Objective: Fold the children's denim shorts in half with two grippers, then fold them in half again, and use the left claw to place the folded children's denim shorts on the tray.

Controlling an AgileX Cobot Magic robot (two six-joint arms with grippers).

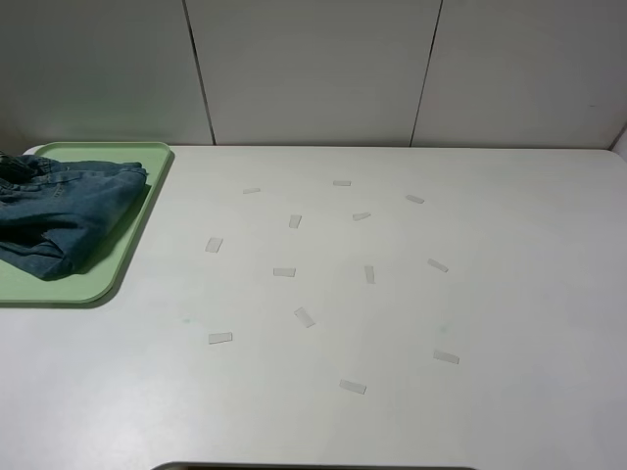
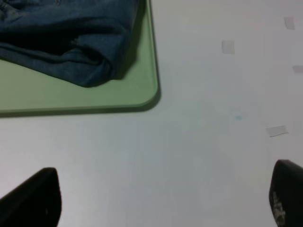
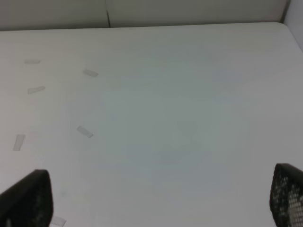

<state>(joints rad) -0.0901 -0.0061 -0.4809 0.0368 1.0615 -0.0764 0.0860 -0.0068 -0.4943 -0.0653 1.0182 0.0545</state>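
ok, high cam: the children's denim shorts [image 1: 61, 217] are sitting folded in a thick bundle on the tray [image 1: 116, 274], far left of the table [image 1: 509, 294], tray running off the left edge of the view. gathered waistband is showing at the back-left of the bundle, darker folded edge facing front. shorts are covering most of the tray, w/ bare green rim showing along the right side and front.

no arms showing in the high view at all. just small pale tape strips [image 1: 284, 272] lying scattered across the middle of the table, well apart from the tray.

left wrist cam: left claw [image 2: 165, 198] is hovering over bare table, near the tray's rounded corner [image 2: 142, 97] but not touching it. its two black fingertips [image 2: 35, 198] are peeking in at opposite edges of the pic, standing wide apart, nothing between them, gripping nothing. shorts [image 2: 71, 42] are lying on the tray beyond, clear of the claw.

right wrist cam: right gripper [image 3: 161, 201] is looking over the open table toward the back wall [image 3: 189, 10], fingertips [image 3: 28, 201] likewise spread wide at both edges of the frame, holding nothing. a few tape strips [image 3: 85, 132] are lying ahead of it. shorts and tray aren't showing in this view.
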